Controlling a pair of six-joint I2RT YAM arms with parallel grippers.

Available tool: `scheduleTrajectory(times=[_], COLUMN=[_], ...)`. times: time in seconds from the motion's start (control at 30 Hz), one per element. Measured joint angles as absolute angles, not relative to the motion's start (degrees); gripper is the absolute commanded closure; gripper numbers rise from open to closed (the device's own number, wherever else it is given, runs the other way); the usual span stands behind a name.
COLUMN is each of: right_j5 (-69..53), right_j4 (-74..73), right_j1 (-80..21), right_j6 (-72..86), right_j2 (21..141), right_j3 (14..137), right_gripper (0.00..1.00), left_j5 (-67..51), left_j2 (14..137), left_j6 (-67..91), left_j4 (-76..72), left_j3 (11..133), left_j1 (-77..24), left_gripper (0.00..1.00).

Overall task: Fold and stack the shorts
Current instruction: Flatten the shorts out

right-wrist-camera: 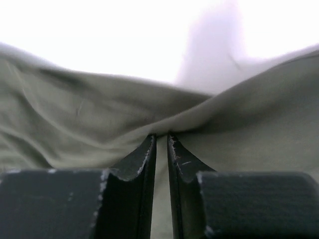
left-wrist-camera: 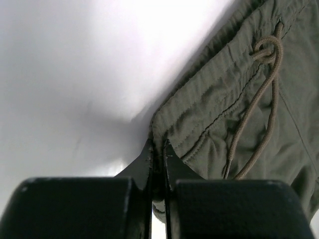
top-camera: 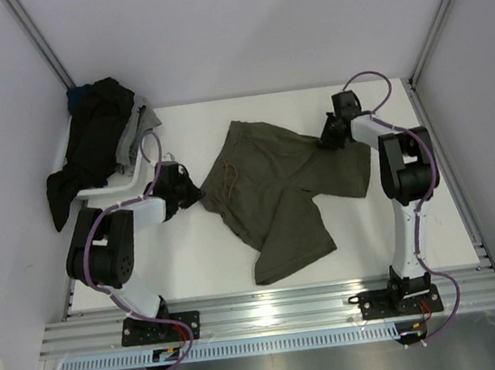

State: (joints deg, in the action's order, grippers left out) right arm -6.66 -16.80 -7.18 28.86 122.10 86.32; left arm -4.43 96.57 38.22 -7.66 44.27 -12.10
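Observation:
The olive-green shorts lie spread and rumpled in the middle of the white table, one leg towards the right, the other towards the near edge, drawstring on top. My left gripper is shut on the waistband corner at their left side. In the left wrist view the fingers pinch the waistband of the olive cloth beside the cord. My right gripper is shut on the far right edge of the same shorts. The right wrist view shows a fold of cloth pulled taut between the fingers. The black shorts lie heaped at the back left.
A grey garment lies with the black heap at the back left corner. Pale walls with metal rails close in the table on three sides. A metal rail holding both arm bases runs along the near edge.

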Motion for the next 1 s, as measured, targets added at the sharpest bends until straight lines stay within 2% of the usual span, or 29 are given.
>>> scheduleTrajectory(times=[0.1, 0.13, 0.2, 0.23, 0.37, 0.47, 0.5, 0.63, 0.77, 1.0], right_j5=[-7.11, -7.53, -8.56, -8.91, -10.33, -11.05, -11.05, -11.14, -11.20, -4.01], right_j4=[-18.37, -19.09, -19.64, -19.79, -21.67, -22.22, -22.15, -20.86, -21.08, -27.22], right_j1=[-8.67, -9.06, -9.74, -10.09, -11.03, -11.77, -12.14, -16.40, -25.82, -47.33], right_j6=[29.02, 29.02, 28.93, 28.69, 27.31, 26.35, 26.33, 27.38, 28.32, 29.65], right_j2=[127.44, 128.86, 130.43, 130.52, 128.16, 120.95, 116.79, 97.32, 80.18, 69.23], right_j3=[94.98, 97.47, 100.86, 101.27, 100.60, 93.62, 89.41, 71.99, 57.36, 49.87], right_gripper=[0.68, 0.58, 0.51, 0.42, 0.31, 0.27, 0.21, 0.18, 0.19, 0.24], left_j5=[-2.87, -2.15, -0.97, -0.12, 1.83, 2.90, 2.94, 2.90, 2.90, 2.79], left_j2=[94.52, 93.95, 93.14, 92.71, 91.44, 90.72, 90.59, 89.97, 89.41, 88.23], left_j6=[39.27, 39.62, 40.07, 40.16, 40.60, 40.75, 40.93, 41.04, 40.97, 40.51], left_j4=[-8.45, -8.60, -8.62, -8.64, -8.73, -8.75, -8.82, -8.93, -8.86, -8.86], left_j3=[41.76, 41.15, 40.40, 40.03, 39.13, 38.57, 38.46, 38.20, 38.20, 38.20], left_j1=[-11.03, -10.94, -10.94, -10.94, -10.96, -10.94, -10.94, -10.94, -10.94, -10.94], left_gripper=[1.00, 1.00, 1.00, 1.00, 1.00, 1.00, 1.00, 1.00, 1.00, 1.00])
